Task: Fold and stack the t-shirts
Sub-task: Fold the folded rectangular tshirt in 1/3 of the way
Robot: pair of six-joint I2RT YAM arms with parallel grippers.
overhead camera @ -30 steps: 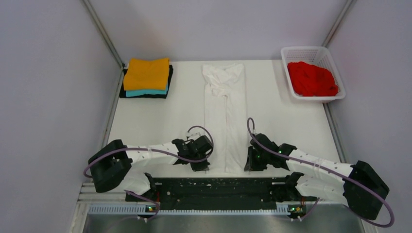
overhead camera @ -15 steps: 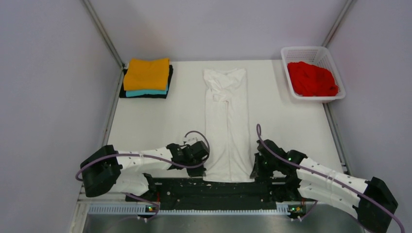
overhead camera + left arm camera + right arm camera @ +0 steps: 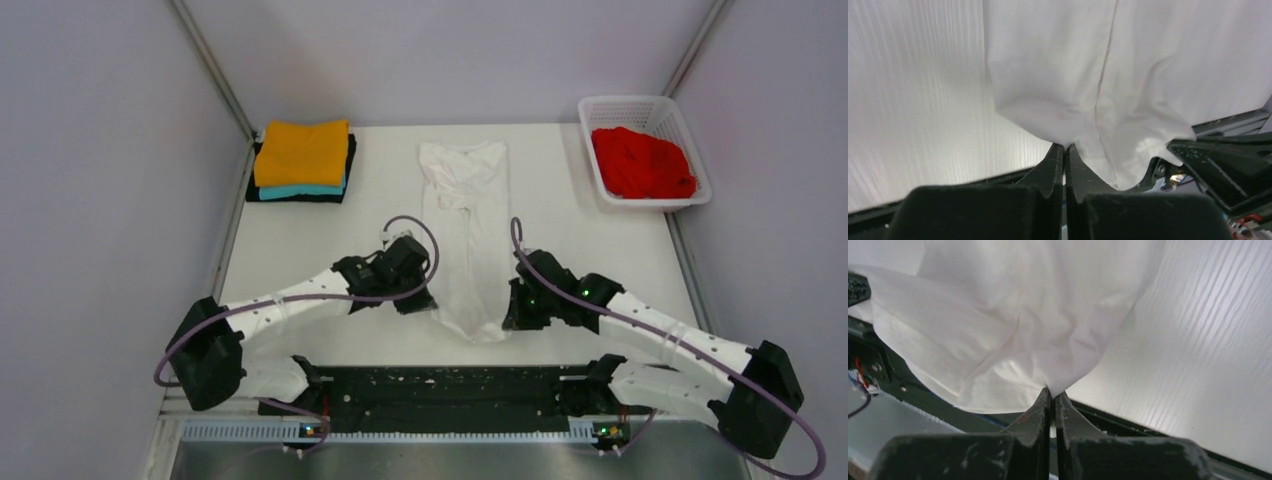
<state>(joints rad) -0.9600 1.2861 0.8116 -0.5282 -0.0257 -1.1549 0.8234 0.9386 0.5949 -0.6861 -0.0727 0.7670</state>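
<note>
1. Top external view: the white t-shirt (image 3: 465, 230), already narrowed to a long strip, lay down the middle of the table (image 3: 300, 265). Its collar end was far, and its near hem was lifted and sagging in a pouch between the two grippers.
2. The left gripper (image 3: 418, 303) was clamped on the hem's left corner and the right gripper (image 3: 517, 318) on its right corner. Each wrist view showed the jaws pressed together with cloth pinched at the tips.
3. Half a second before, the hem had hung at the table's near edge. By now both arms had carried it farther in, over the near part of the strip.
4. I judged that the pull to straighten the shirt was over and the hem-to-collar fold had begun.
5. The rumpled collar end had kept its place at the far side.
6. In the far-left corner, the orange t-shirt (image 3: 301, 152) sat on the teal t-shirt (image 3: 300, 190), unchanged.
7. At far right, the red t-shirt (image 3: 642, 162) was bunched in the white mesh basket (image 3: 640, 105) as before, not yet folded.
</note>
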